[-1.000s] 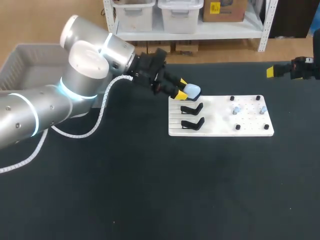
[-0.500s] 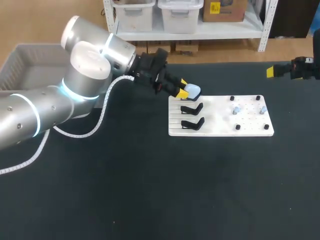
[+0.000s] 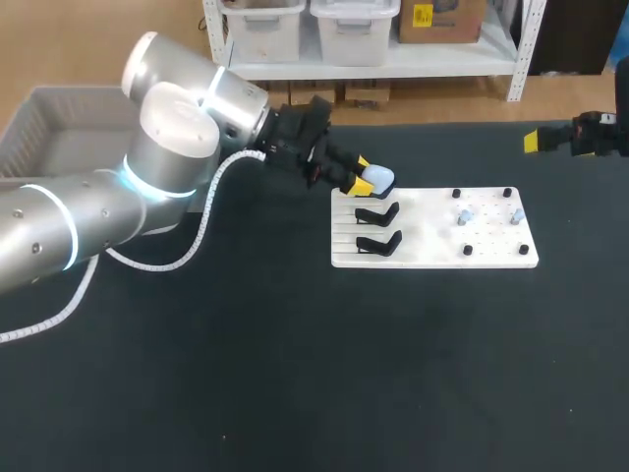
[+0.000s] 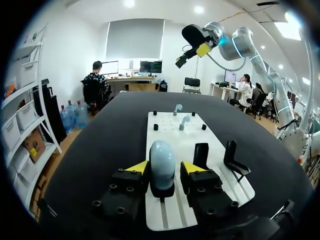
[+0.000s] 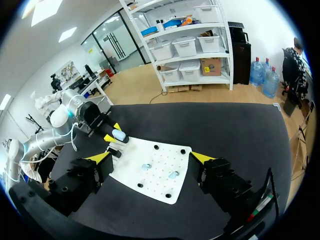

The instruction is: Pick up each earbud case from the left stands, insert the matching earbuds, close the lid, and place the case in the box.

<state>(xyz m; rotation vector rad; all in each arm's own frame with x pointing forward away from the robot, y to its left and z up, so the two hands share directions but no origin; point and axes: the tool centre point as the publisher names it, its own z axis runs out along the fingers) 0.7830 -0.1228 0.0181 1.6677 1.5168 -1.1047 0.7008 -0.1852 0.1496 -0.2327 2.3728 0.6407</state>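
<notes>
Over the black worktop [image 3: 295,374] in the head view, the left arm comes in from the left. Its left pincer [image 3: 362,178] is clamped on a pale blue rounded earbud case [image 3: 381,178] at the far-left corner of a flat white pegboard [image 3: 432,246]. 2 empty black stands [image 3: 377,213] sit on the board just nearer than the case. 2 small pale blue earbuds [image 3: 463,213] stand on the board's right half. A grey plastic box [image 3: 39,138] sits far left. The right pincer [image 3: 532,141] is at the far-right edge, well apart from the board.

Left wrist view: both yellow tips press the case [image 4: 162,157] from 2 sides. Stands [image 4: 201,152] are beside it and earbuds [image 4: 185,120] are ahead.

Right wrist view: right pincer [image 5: 150,159] has its fingers spread wide, holding nothing, with the board [image 5: 160,187] ahead. The case [image 5: 119,135] is at the board's far corner.
</notes>
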